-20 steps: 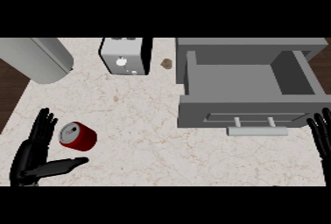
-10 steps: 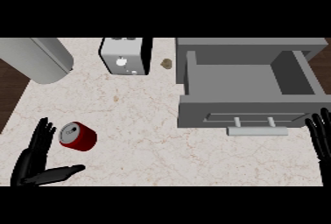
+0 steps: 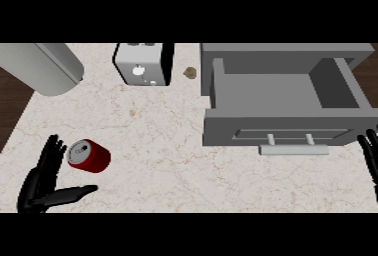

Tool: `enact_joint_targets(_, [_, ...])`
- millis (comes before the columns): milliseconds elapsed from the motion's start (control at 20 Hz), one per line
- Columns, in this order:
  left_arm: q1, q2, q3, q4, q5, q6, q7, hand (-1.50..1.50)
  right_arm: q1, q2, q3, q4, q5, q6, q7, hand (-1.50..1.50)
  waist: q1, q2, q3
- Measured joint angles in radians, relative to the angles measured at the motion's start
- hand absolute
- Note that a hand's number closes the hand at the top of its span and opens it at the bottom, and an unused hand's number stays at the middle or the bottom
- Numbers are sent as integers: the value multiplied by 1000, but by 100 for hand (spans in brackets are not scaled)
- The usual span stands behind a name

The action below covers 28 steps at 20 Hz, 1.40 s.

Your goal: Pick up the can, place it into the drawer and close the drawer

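The counter (image 3: 148,125) carried an open drawer (image 3: 280,122) at its right edge. At the front-left corner the left hand (image 3: 40,187) was spread flat, holding nothing. The red can (image 3: 88,156) lay just right of its fingers. The right hand (image 3: 369,155) rested open at the right edge.

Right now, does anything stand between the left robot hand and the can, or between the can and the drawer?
Nothing visible does. The left robot hand is open right beside the can, and only bare counter lies between the can and the open drawer.
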State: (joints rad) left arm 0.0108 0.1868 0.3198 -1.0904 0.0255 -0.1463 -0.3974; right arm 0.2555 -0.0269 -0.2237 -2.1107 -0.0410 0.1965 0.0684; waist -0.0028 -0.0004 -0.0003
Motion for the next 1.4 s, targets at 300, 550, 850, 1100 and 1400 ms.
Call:
enact_joint_targets(300, [-76, 16, 5, 131, -5, 18, -66, -150, 18, 1, -20, -16, -28, 24, 2, -150, -2, 0, 0])
enact_joint_targets(550, [-117, 39, 7, 202, 4, 13, -84, -150, 17, 6, -15, -14, -21, 19, 0, -150, -1, 0, 0])
enact_joint_targets(850, [-161, 30, -13, 231, 10, 41, -79, -150, -7, 3, -18, -6, -16, 15, 17, -150, -1, 0, 0])
enact_joint_targets(1100, [-217, 23, -24, 295, 13, 65, -88, -150, 12, 11, -8, -23, -16, 13, 13, -150, -2, 0, 0])
enact_joint_targets(1400, [-242, 23, -46, 328, 12, 58, -112, -150, 14, 3, -29, -10, -40, 29, 4, -150, -2, 0, 0])
